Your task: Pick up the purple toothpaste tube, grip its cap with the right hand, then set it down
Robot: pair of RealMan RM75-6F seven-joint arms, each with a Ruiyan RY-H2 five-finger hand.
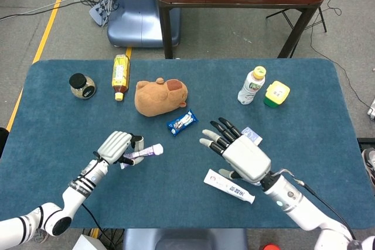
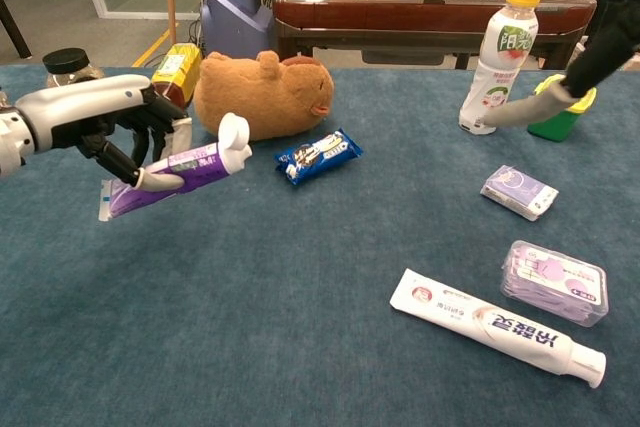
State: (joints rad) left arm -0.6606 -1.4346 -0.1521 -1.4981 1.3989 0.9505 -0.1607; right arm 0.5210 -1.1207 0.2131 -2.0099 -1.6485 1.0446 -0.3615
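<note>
Left hand [image 1: 119,146] grips purple toothpaste tube [image 2: 165,174] mid-body, lifted off the counter [image 1: 304,127]; tube soft & flattened at tail, round white cap [image 2: 233,136] tilted up toward right. Right hand [image 1: 240,153] holds nothing, fingers spread wide, well apart from cap. Counter: blue felt-like nap. Fuzzy brown plush [image 1: 160,95] behind. Glass jar [image 1: 81,85] w/ black lid, pale grainy fill. Clear plastic box [image 2: 556,282], purple contents inside.

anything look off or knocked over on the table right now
Nothing spilled or damaged. The yellow drink bottle lies on its side near the plush toy, while the water bottle stands upright. The left hand holds the purple toothpaste tube tilted above the table.
</note>
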